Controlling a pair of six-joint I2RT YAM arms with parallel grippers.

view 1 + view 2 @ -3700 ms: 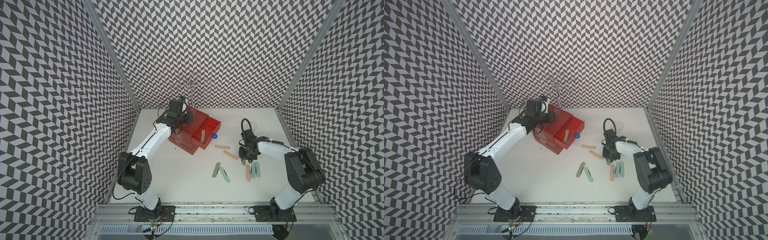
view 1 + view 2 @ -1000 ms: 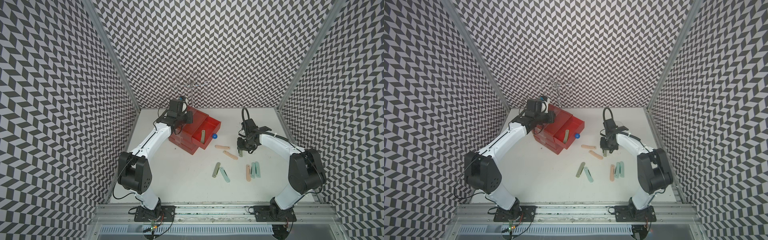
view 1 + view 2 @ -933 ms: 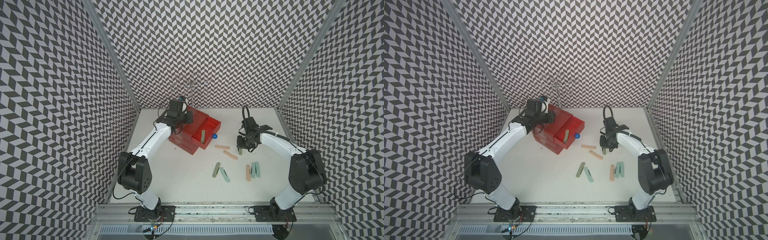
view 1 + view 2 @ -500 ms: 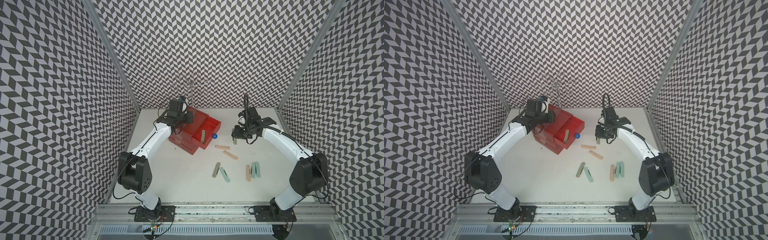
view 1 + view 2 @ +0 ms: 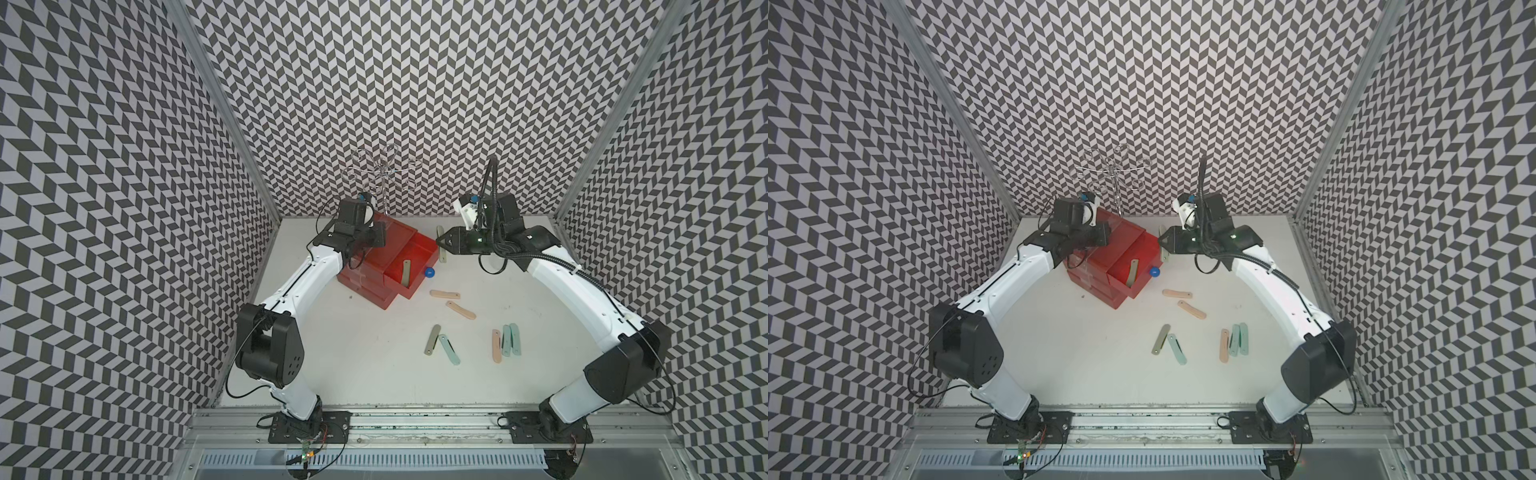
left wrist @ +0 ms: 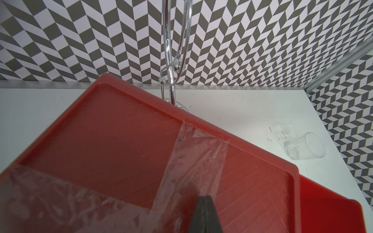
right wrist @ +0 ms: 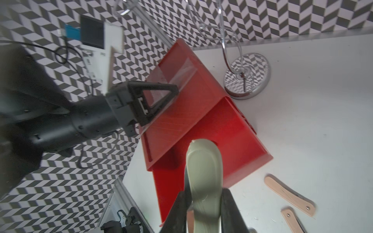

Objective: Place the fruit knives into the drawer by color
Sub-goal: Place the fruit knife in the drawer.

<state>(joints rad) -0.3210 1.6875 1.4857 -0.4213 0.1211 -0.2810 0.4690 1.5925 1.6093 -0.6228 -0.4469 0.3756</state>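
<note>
Grey-green knife (image 7: 203, 161) sits pinched in my right gripper (image 7: 203, 192), the open drawer (image 5: 420, 249), 1 matching knife (image 5: 405, 273) inside, just beyond its fingertips. Left gripper (image 6: 204, 211) is closed, pressing the cabinet (image 6: 121, 141) top. Releasing here, I risk it clipping the rim and falling outside.

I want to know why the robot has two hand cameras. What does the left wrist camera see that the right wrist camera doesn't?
Only the left wrist view shows the clear cup lying on its side on the table. Only the right wrist view shows the grey-green knife pinched in the right gripper and two peach knives on the table. Both show the red cabinet, the tape across its top, the chrome stand, and the shut left gripper on that top.
</note>
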